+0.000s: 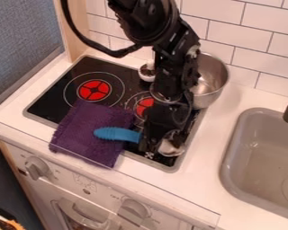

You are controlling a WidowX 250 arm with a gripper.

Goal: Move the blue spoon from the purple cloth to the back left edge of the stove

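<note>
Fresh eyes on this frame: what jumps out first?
Probably the black arm, dropping from the top edge over the stove, its pincer at the bright blue handle. Next, the purple cloth under that handle, spilling over the stove's front edge, and the glaring red burner centre just behind the cloth.

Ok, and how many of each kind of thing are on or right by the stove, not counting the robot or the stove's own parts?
Cloths: 1, the purple cloth
Spoons: 1, the blue-handled spoon
Bowls: 2, the silver bowl and small white bowl
Total: 4
</note>
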